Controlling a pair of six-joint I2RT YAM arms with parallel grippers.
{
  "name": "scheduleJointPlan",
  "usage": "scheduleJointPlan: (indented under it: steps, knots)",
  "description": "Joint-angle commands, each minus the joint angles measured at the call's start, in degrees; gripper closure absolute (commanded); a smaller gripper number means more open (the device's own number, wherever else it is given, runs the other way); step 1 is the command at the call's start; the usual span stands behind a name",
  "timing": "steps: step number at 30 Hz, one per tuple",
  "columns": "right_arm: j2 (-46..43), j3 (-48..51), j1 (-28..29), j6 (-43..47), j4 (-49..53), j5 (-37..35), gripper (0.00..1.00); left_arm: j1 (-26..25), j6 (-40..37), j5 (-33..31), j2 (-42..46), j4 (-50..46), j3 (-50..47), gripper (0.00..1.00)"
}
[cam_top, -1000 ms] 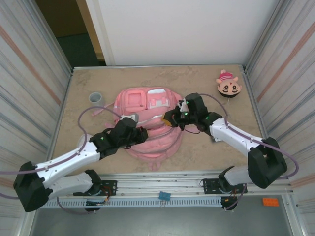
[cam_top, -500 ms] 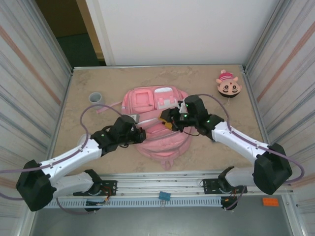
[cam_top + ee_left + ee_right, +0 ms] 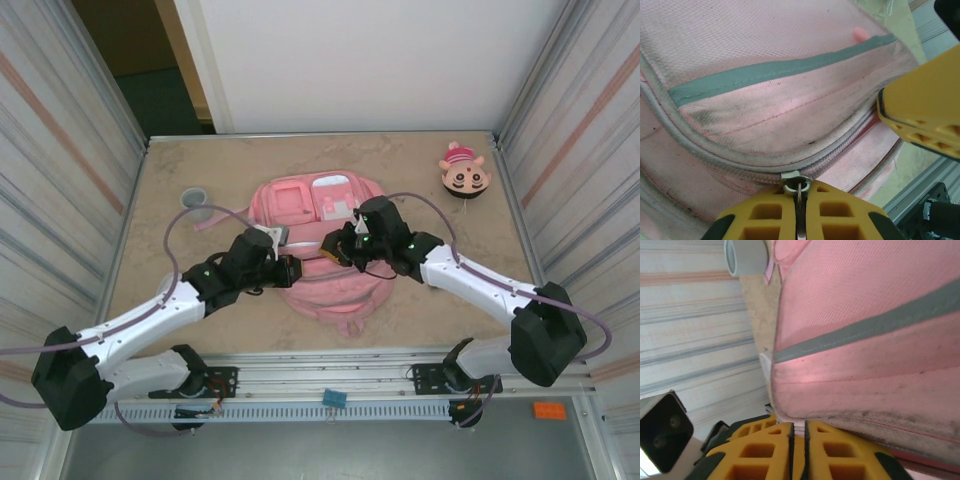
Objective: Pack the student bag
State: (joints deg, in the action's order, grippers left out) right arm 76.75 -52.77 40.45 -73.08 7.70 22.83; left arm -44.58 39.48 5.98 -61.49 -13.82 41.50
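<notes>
Top view, student bag [image 3: 330, 292]: pink, lying flat at the centre of the tabletop [image 3: 180, 160], pockets toward 12 o'clock.
Top view, my left pincer [image 3: 288, 270]: on the bag, at its 8 o'clock.
Top view, my right pincer [image 3: 336, 250]: over the bag's middle.
Left wrist view, left pincer [image 3: 799, 195]: closed on the zip pull [image 3: 796, 181], below the grey stripe [image 3: 765, 72].
Right wrist view, right pincer [image 3: 798, 432]: fingers all but together, at 6 o'clock, against the bag's cloth [image 3: 865, 280]. I cannot tell whether any cloth is nipped.
</notes>
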Motion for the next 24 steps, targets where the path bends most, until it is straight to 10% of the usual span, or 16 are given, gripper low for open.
scheduleJointPlan:
  steps: [1,8,17,24]
  knots:
    - [-2.2,-2.3,-1.2,4.6,6.8,-0.9,0.69,0.8,-2.4,0.4,3.1,1.9,-0.5,1.0]
    - [-4.1,0.7,2.1,-2.6,5.6,-3.1,0.45,1.0,-1.3,3.3,1.7,5.1,0.4,1.0]
    - [-0.5,2.9,4.8,-9.4,-2.6,-6.1,0.4,0.6,-2.6,7.9,0.1,7.1,0.5,1.0]
    - [2.0,1.2,2.7,-7.2,-4.1,-5.9,0.84,0.5,-5.8,11.4,-0.6,5.3,0.4,1.0]
